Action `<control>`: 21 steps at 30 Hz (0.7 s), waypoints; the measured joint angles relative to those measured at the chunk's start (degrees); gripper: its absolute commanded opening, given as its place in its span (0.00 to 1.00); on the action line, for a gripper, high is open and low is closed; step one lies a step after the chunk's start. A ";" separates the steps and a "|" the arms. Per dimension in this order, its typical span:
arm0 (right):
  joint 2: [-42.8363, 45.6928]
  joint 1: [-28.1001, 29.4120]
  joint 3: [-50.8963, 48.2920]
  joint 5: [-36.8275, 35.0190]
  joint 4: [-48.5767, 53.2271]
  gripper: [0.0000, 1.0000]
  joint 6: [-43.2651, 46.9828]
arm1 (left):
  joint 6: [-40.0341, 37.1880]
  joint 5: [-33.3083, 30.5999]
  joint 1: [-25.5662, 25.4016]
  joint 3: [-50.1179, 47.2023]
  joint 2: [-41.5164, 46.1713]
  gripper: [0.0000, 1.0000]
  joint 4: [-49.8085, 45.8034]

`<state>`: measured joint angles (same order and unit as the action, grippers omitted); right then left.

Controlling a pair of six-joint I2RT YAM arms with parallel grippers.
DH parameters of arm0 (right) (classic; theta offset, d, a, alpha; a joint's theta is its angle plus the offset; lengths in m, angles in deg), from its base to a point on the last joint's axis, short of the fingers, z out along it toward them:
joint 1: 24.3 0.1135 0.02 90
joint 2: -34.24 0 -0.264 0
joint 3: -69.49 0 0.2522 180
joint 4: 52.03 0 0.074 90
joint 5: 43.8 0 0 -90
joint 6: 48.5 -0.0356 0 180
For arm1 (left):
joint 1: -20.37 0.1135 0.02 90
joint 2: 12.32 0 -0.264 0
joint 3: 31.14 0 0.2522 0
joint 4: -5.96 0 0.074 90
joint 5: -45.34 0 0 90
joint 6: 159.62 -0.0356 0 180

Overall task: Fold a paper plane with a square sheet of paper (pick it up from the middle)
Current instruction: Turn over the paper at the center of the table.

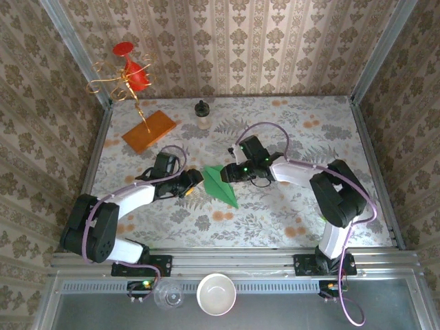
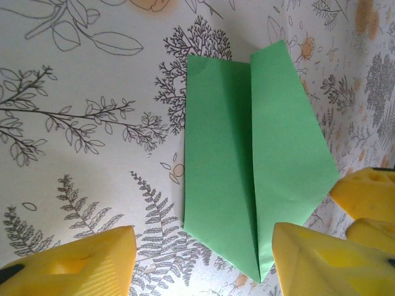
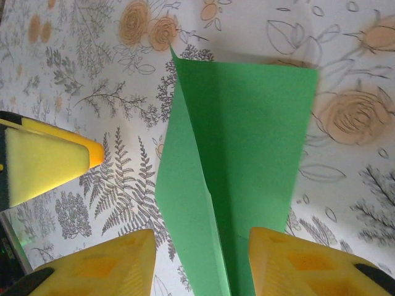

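green paper plane [image 1: 221, 184] lies flat on the tabletop [image 1: 289, 220], mid-frame in the top view, between both hands. left hand [image 1: 193, 181] jaws part open, holding nothing; right hand [image 1: 231, 172] likewise part open, empty. creasing step seems finished; next move likely needs a centre pinch to lift.

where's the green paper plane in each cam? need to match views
Top external: paper plane at frame centre, lying flat.
Left wrist: paper plane centre-right, pointed tip near the bottom edge.
Right wrist: paper plane centre, running off the bottom edge.
Shared landmark: the fern-and-flower tablecloth under it.
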<state>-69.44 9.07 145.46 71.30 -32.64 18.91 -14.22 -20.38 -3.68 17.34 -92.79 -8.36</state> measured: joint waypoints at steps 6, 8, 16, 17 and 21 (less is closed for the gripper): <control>-3.28 0.00 2.14 2.08 1.97 0.38 3.63 | 0.57 -0.55 -0.31 -0.09 0.24 0.63 1.60; -4.11 0.00 2.60 2.43 2.38 0.33 4.68 | 0.57 -0.59 -0.31 -0.09 0.28 0.63 1.90; -4.79 -0.24 3.43 4.24 2.10 0.07 5.84 | 0.52 -0.55 -0.31 -0.09 1.53 0.64 2.58; -4.70 -0.37 3.41 4.59 1.66 0.06 5.22 | 0.52 -0.50 -0.31 -0.09 2.03 0.64 2.84; -1.79 -1.46 1.01 6.69 -2.64 0.05 0.68 | 0.42 0.68 -0.31 -0.09 4.37 0.66 4.79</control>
<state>-71.23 7.60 146.47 77.99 -35.29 19.58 -13.81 -19.71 -3.99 17.25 -88.42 -3.57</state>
